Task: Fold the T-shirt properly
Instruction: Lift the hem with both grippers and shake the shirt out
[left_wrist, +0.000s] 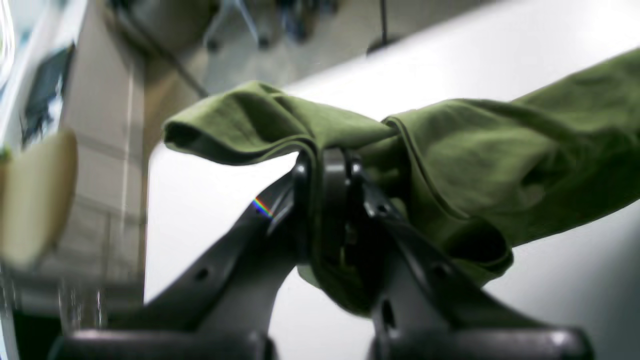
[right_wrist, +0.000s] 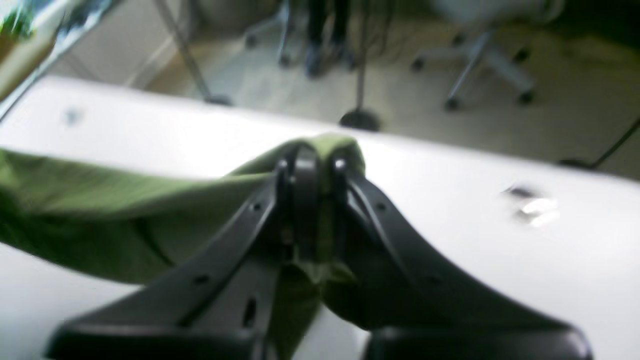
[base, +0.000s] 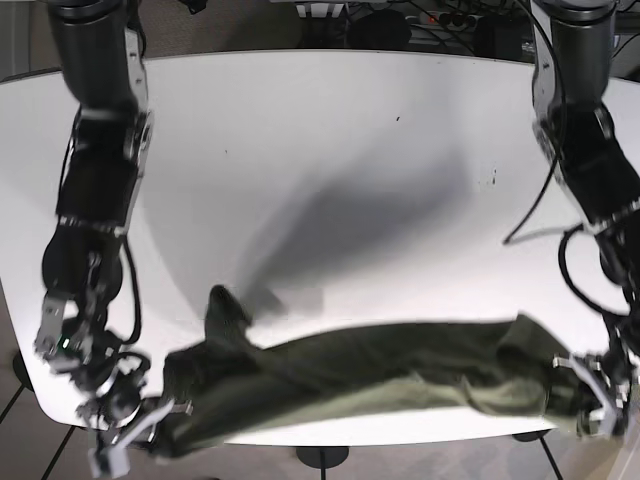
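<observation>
The olive green T-shirt (base: 360, 375) hangs stretched in a long band between both grippers, above the white table's (base: 330, 160) near edge. My left gripper (left_wrist: 327, 160) is shut on a bunched end of the shirt (left_wrist: 475, 165); in the base view it is at the lower right (base: 590, 400). My right gripper (right_wrist: 307, 160) is shut on the other end of the shirt (right_wrist: 115, 210), at the lower left in the base view (base: 150, 420). A sleeve fold (base: 225, 310) sticks up near the left end.
The shirt's shadow (base: 340, 230) falls on the table's middle. Office chair bases (right_wrist: 480, 65) and a stand foot (right_wrist: 359, 119) are on the floor beyond the table edge. A black cable (base: 540, 200) hangs beside the left arm.
</observation>
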